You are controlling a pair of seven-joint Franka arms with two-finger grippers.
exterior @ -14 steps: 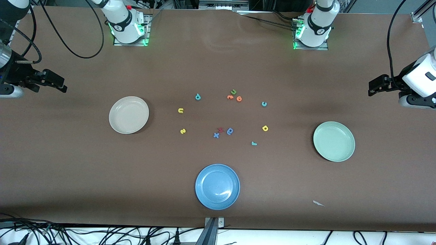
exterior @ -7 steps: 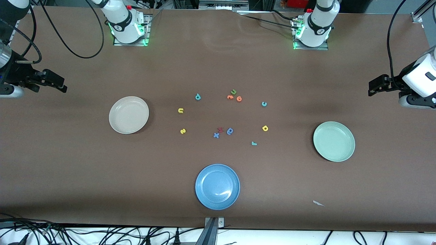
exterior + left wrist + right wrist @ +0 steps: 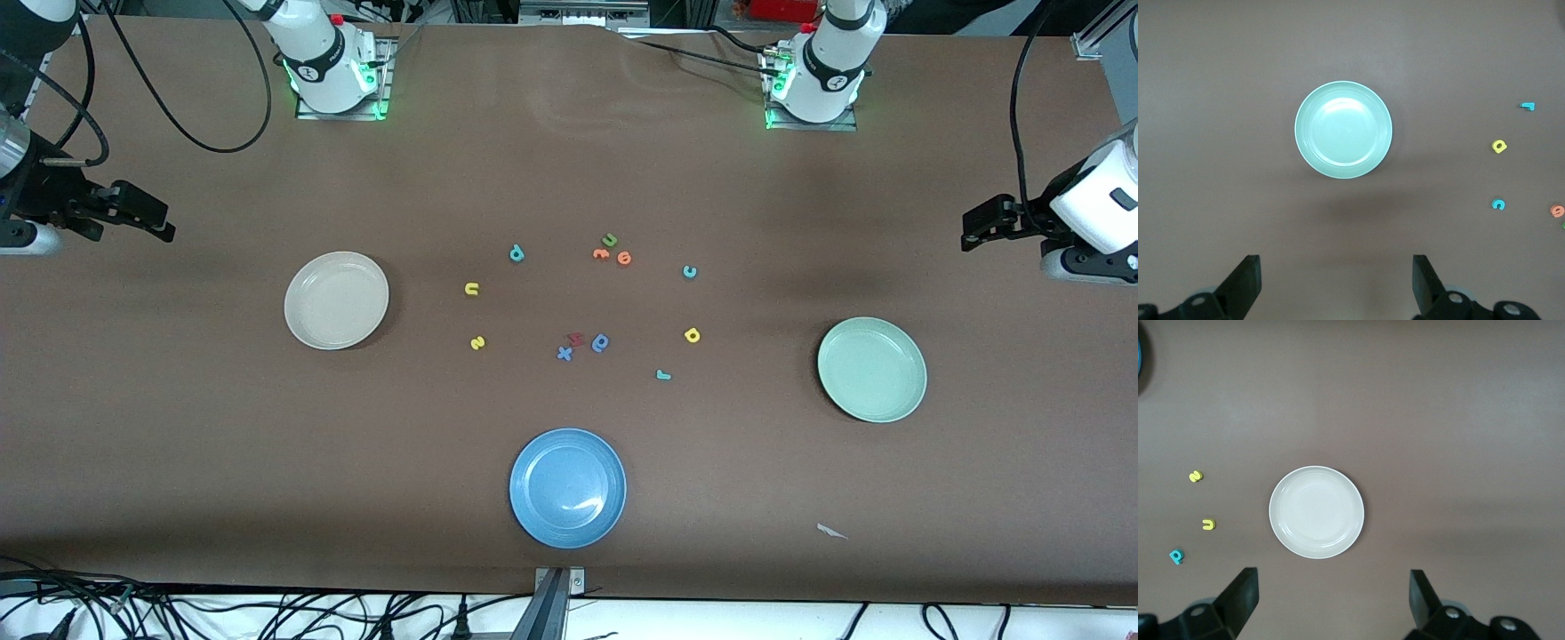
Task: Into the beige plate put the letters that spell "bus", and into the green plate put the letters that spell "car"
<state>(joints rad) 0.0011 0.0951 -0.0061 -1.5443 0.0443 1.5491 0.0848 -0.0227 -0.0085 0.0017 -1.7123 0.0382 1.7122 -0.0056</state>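
Observation:
The beige plate [image 3: 336,300] lies toward the right arm's end of the table and the green plate [image 3: 872,369] toward the left arm's end. Between them lie the teal b [image 3: 516,253], yellow u [image 3: 472,288] and yellow s [image 3: 477,342]. Closer to the green plate lie the teal c [image 3: 690,271], yellow a [image 3: 692,335] and teal r [image 3: 662,374]. My right gripper [image 3: 160,222] hangs open and empty over the table's end beside the beige plate [image 3: 1316,512]. My left gripper [image 3: 971,229] hangs open and empty over the other end, beside the green plate [image 3: 1343,130].
A blue plate [image 3: 567,488] sits nearest the front camera. Among the task letters lie a green u [image 3: 609,239], two orange letters [image 3: 613,256], a blue x [image 3: 564,354], a red letter [image 3: 575,339] and a blue round-bowled letter [image 3: 600,342]. A white scrap [image 3: 831,532] lies near the front edge.

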